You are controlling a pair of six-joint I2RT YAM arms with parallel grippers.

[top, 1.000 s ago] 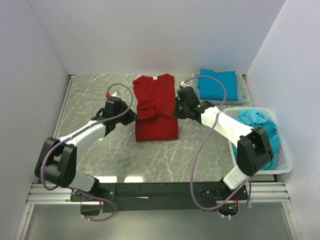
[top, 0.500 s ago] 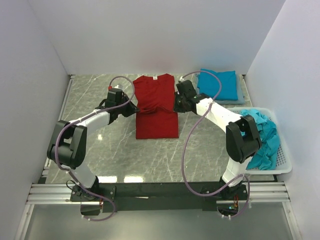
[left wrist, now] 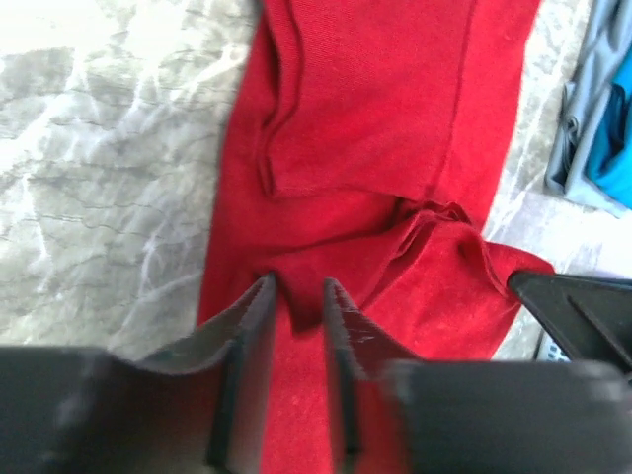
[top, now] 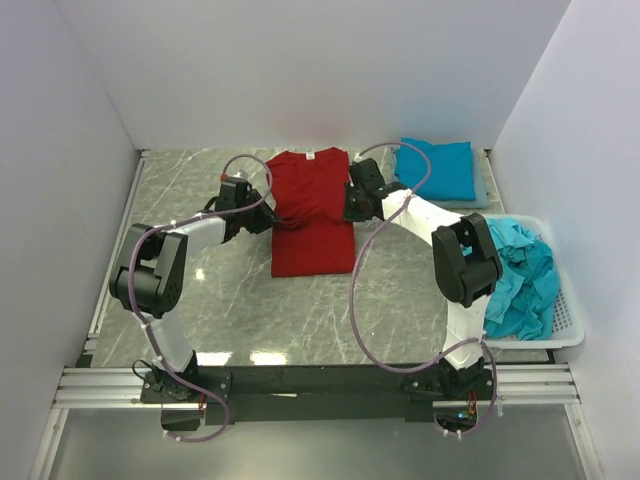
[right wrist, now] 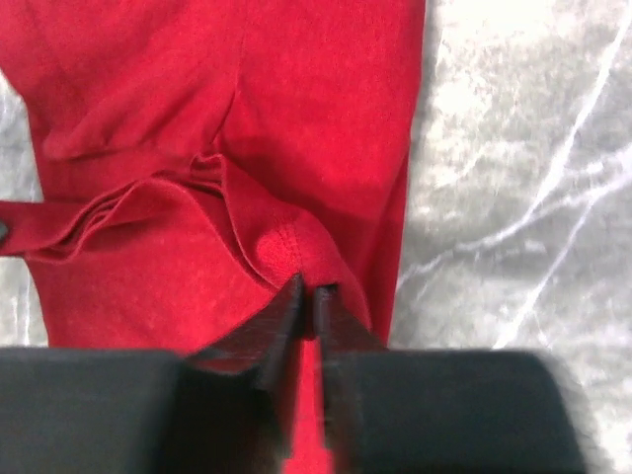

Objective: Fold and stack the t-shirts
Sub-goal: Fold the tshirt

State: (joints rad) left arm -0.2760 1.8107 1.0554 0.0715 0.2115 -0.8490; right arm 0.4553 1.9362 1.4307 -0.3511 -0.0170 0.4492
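Note:
The deep red t-shirt (top: 312, 240) lies lengthwise at the table's middle back, with a bunched fold across its middle. My left gripper (top: 268, 218) is at its left edge, and in the left wrist view (left wrist: 296, 291) it is opening over a tuck of the red cloth (left wrist: 395, 128). My right gripper (top: 348, 208) is at its right edge, and in the right wrist view (right wrist: 308, 291) its jaws pinch a red hem fold (right wrist: 296, 99). A folded teal t-shirt (top: 437, 170) lies at the back right. Crumpled teal shirts (top: 520, 275) fill the basket.
The white mesh basket (top: 565, 330) stands at the right edge of the marble table (top: 200, 290). White walls close in the left, back and right sides. The right gripper's dark finger (left wrist: 573, 306) shows at the right of the left wrist view.
Both grippers have moved toward the back wall with the red cloth in them, and both arms have stretched out. The bunched fold has travelled up the shirt.

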